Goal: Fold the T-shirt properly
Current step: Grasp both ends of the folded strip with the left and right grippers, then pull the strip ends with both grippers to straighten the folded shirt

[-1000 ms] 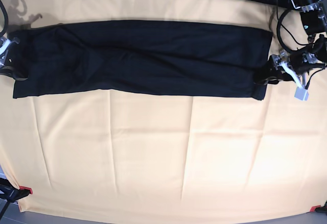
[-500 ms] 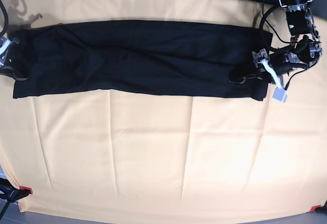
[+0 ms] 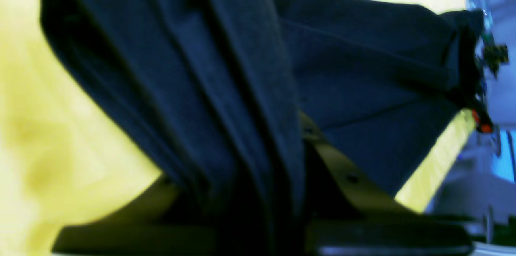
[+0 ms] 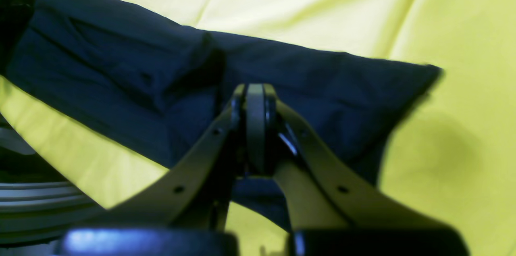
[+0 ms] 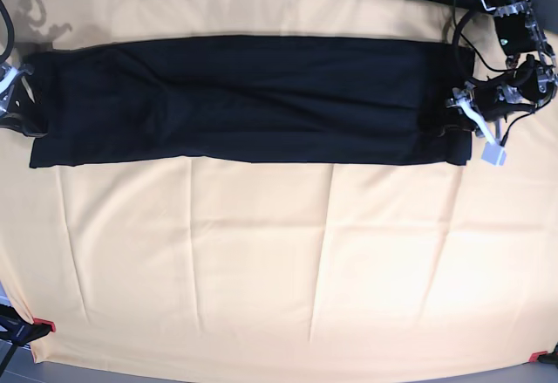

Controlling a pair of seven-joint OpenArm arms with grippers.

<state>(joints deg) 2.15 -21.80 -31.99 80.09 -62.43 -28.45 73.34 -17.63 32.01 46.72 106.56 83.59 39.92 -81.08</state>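
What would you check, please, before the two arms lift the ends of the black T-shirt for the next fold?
1. Left gripper shut on the T-shirt: ok; the left wrist view shows bunched fabric between its jaws.
2. Right gripper shut on the opposite end: not yet; its jaws are closed on nothing, above the shirt.
3. Shirt lies as one long flat band across the yellow cloth: ok.
4. Band pulled straight between the arms, no slack: not yet; faint creases run along it.
5. How many layers the left gripper pinches: cannot tell.
6. Cloth in front of the band free of other things: ok.
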